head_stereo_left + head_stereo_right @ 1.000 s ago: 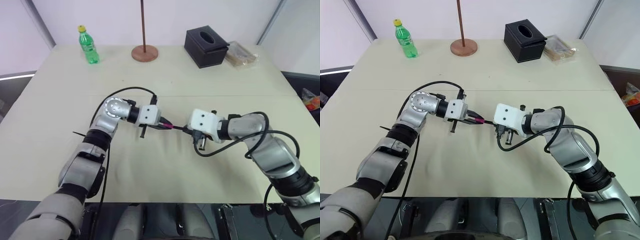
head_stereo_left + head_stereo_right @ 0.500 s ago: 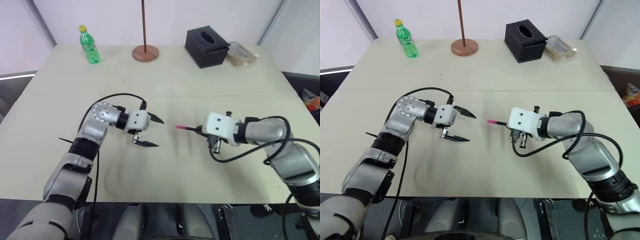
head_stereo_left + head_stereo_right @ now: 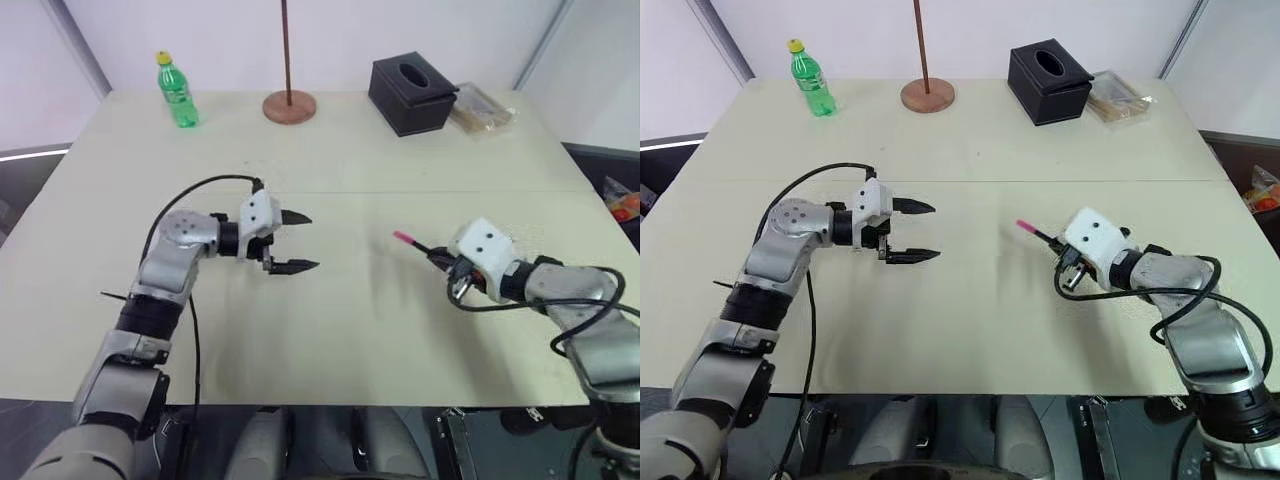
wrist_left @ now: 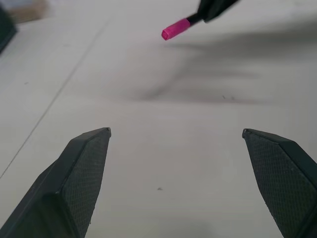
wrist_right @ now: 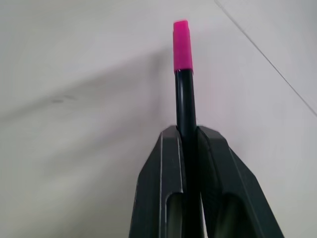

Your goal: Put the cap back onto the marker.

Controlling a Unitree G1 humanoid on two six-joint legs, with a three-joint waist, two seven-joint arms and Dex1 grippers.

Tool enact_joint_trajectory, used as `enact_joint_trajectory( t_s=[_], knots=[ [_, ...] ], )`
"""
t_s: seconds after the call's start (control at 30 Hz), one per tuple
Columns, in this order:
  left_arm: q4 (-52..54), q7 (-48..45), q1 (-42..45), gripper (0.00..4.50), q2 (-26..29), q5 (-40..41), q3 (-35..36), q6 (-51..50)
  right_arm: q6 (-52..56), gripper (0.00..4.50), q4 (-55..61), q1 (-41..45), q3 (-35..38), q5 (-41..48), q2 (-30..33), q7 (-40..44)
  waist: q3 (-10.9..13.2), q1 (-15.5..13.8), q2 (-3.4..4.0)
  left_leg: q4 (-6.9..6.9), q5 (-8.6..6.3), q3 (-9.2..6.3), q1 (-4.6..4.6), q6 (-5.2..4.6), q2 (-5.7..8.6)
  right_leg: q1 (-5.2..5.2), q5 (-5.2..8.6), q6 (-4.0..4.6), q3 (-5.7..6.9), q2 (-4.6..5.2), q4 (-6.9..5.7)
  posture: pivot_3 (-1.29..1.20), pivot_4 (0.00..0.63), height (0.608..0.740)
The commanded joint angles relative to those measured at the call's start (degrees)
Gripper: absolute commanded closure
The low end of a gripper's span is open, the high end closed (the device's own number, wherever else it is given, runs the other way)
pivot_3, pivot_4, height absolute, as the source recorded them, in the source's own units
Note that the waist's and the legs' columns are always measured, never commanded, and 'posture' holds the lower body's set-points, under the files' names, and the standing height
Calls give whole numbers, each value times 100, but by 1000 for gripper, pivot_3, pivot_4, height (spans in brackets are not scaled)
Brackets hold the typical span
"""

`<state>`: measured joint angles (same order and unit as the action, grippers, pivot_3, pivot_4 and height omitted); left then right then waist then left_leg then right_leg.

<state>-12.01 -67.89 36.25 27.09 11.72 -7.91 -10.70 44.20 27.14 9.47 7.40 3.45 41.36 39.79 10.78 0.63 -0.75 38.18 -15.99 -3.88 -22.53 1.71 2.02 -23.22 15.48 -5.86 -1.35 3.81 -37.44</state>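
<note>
pink cap (image 5: 182, 45) sits on tip of marker (image 5: 186, 106), over tabletop (image 3: 340, 330) | right tool (image 5: 188, 135) clenched on marker, stick pointing toward left tool | left tool (image 3: 303, 241) released, fingers (image 4: 81, 168) spread wide, nothing between them | tools well apart

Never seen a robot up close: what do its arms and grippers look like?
Both arms are jointed silver-grey metal with black bands, looping black cables alongside. Each wrist ends in a white block. The left gripper and right gripper each have two black, pointed, textured fingers.
</note>
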Motion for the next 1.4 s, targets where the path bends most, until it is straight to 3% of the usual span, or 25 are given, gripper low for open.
enact_joint_trajectory(
  t_s=[0.03,0.27,0.57,0.6,0.67,0.83,0.87,1.2,1.4],
  knots=[
    [647,224,-191,55,91,210,153,-409,581,4500,226,-154,536,-31,-214,-606,0,-6,1,-1,0,0,0,0,0,0,0,0,0,1,0,0,150,740],
    [1067,393,-439,55,130,280,70,-683,1324,4500,143,-722,916,-8,-427,-1174,-2,-1,3,-2,0,2,2,0,1,0,0,0,-1,1,0,0,150,740],
    [1206,436,-550,55,143,304,22,-793,1359,4500,14,-988,1081,86,-565,-1491,-3,8,6,-4,0,6,6,0,0,1,0,0,-4,-2,-1,0,150,740],
    [1218,436,-559,0,147,307,20,-804,1352,3564,20,-1010,1079,91,-572,-1507,-3,7,6,-4,0,6,6,0,0,1,0,0,-4,-2,-1,0,150,740],
    [1228,429,-565,0,156,313,15,-823,1351,2843,38,-1028,1086,115,-587,-1525,-4,8,6,-4,0,8,6,0,0,2,0,0,-4,-1,-1,0,150,740],
    [1240,355,-557,0,203,344,-36,-861,1370,282,200,-1080,1137,213,-553,-1461,-4,14,6,-4,0,8,7,0,-1,2,0,0,-4,-3,-1,0,150,740],
    [1237,320,-548,0,220,342,-57,-850,1367,74,258,-1097,1166,233,-522,-1431,-4,16,6,-4,0,8,8,0,-1,2,0,1,-4,-3,-1,0,150,740],
    [839,-254,-286,0,431,261,-257,-409,1949,74,2418,-2078,1858,812,462,-491,-6,-4,9,-4,-1,8,8,-1,-2,6,0,0,-4,-3,2,0,150,740],
    [322,-522,31,0,406,177,-345,-8,2220,74,3286,-2670,2827,1577,714,-257,-5,-11,8,-2,-1,9,9,-2,-1,12,0,-2,-4,-1,5,0,150,740]
  ],
)
